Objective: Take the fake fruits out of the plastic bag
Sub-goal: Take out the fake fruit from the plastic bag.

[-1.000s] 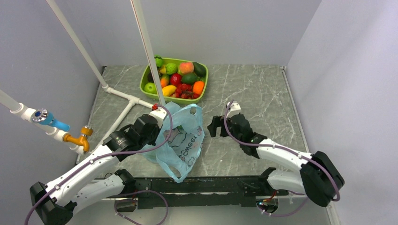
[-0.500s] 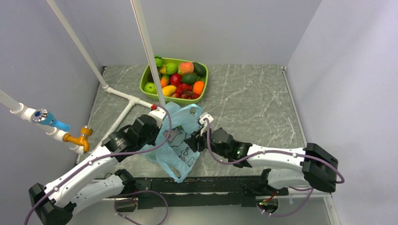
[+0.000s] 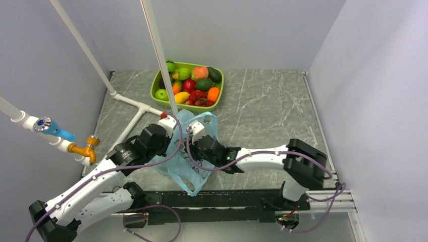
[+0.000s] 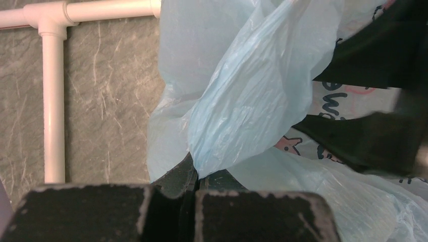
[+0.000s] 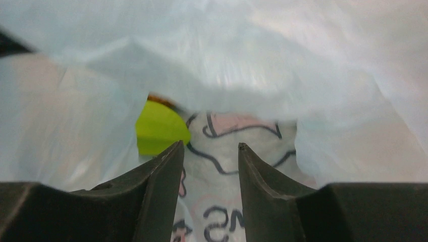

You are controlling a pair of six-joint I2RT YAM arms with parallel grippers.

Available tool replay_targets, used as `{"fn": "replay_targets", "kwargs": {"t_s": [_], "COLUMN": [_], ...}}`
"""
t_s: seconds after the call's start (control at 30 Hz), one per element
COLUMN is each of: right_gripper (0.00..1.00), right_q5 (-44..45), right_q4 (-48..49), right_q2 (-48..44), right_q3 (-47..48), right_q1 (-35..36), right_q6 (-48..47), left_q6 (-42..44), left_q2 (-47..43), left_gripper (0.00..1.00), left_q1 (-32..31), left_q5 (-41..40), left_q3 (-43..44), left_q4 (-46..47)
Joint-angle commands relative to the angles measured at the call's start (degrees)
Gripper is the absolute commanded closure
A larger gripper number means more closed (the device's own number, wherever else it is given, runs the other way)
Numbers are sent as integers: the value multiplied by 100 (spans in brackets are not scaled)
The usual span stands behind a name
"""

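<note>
Pinching plastic bag rim, left fingers, right fingers parted inside

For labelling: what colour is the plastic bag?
Light blue plastic bag, clearest from left wrist.

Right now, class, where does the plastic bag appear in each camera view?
Top external: plastic bag centre-left, between the two arms.
Left wrist: plastic bag fills the right side, pinched in the left gripper.
Right wrist: plastic bag fills nearly the whole frame.
Shared landmark: the right gripper, open at the bag's mouth.
</note>
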Motion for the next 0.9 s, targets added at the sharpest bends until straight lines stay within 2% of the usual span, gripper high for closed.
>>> {"fn": "replay_targets", "kwargs": {"t_s": [0.0,0.23,0.33,0.47,0.73,0.87], "right_gripper": [48,25,13,3,1,1], "right_q5": [66,-414,-778,-1421,-2921,-3245], "right_q4": [57,463,535,893,1966,1936], "right_q2": [577,1071,1272,1481,1873,2300], "right_q3": [725,955,1053,1028,871,1156], "right_q1": [-14,-185,-268,-267,-268,-275], "right_q6": [-251,-82,-68,-195,-557,-644], "left_q6": [-37,-29,-12,-24,-23,-22], "left_q2": [-346,-540,-550,-464,-201,-203], "left_gripper": [100,100,100,100,100,100], "left_q1": [-2,-9,-7,-7,-9,-7], "left_q5": [80,90,96,83,101,121], "left_q3": [47,15,5,22,67,58], "left_q4": [263,333,359,323,264,277]}}
